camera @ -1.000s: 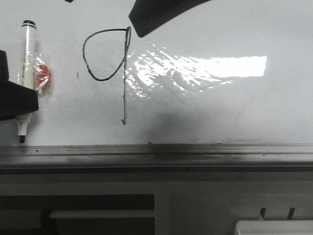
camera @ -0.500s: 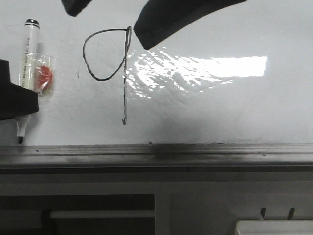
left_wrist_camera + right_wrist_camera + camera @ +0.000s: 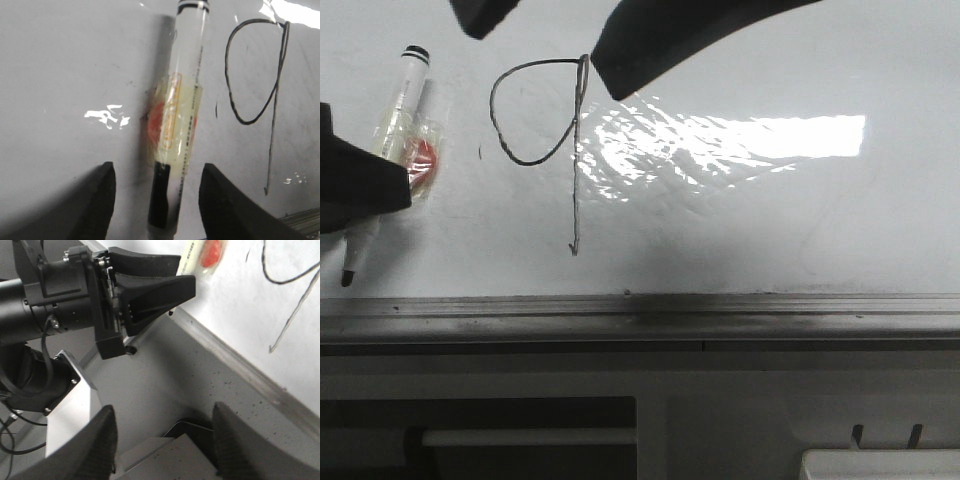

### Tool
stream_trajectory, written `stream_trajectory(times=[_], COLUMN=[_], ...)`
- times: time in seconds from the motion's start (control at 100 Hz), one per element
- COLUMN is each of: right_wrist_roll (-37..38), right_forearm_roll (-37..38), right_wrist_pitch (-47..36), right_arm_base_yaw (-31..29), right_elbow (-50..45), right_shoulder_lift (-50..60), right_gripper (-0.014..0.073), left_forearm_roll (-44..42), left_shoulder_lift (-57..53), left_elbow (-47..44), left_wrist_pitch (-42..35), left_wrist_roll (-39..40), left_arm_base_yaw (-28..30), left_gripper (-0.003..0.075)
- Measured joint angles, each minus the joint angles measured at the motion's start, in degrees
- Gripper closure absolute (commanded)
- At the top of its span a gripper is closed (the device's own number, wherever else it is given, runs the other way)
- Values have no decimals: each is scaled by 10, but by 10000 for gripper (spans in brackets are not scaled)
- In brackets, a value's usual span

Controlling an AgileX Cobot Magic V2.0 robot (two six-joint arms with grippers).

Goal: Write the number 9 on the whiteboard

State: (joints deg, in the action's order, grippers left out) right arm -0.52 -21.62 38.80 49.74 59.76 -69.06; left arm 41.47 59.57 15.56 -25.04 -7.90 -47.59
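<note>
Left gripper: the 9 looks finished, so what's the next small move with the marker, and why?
Probably back the left gripper off the marker. The number 9 looks complete on the whiteboard, with closed loop and full tail; the marker lies on the board between open fingers, apparently released.

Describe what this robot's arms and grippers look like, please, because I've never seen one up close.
Both are matte black. The left gripper has two broad, wedge-shaped fingers that taper toward the tips, bolted by small silver screws to a boxy black body on a round black wrist, with thin black cables looping beneath it. The right gripper shows the same dark, rounded finger shapes, speckled with fine dust. I see no logos or sleeves.
</note>
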Motion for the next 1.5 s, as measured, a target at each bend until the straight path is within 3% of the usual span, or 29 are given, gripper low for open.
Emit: stream_trajectory(times=[0.11,0.24,0.31,0.39,0.62,0.76,1.09,1.5], right_wrist_roll=[0,0,0,0,0,0,0,0], right_forearm_roll=[33,51,58,72,125,149,154,154], right_wrist_pitch=[-7,-19,-44,-94,-284,-354,-366,-359], right_arm_base_yaw=[0,0,0,0,0,0,0,0], right_elbow=[0,-4,-18,-48,-221,-338,-485,-496], right_shoulder_lift=[3,22,44,81,224,329,532,557], right_gripper=[673,659,659,659,659,660,664,664], left_forearm_roll=[0,-20,-48,-85,-176,-212,-227,-227], left_shoulder_lift=[-41,-115,-162,-219,-358,-440,-554,-558], left_elbow=[0,0,0,0,-4,-29,-89,-99], left_wrist_pitch=[1,7,17,39,157,213,293,299], left_wrist_roll=[0,0,0,-1,-4,-5,-5,-5], left_arm_base_yaw=[0,0,0,0,0,0,0,0], left_gripper=[373,414,542,743,740,740,740,740])
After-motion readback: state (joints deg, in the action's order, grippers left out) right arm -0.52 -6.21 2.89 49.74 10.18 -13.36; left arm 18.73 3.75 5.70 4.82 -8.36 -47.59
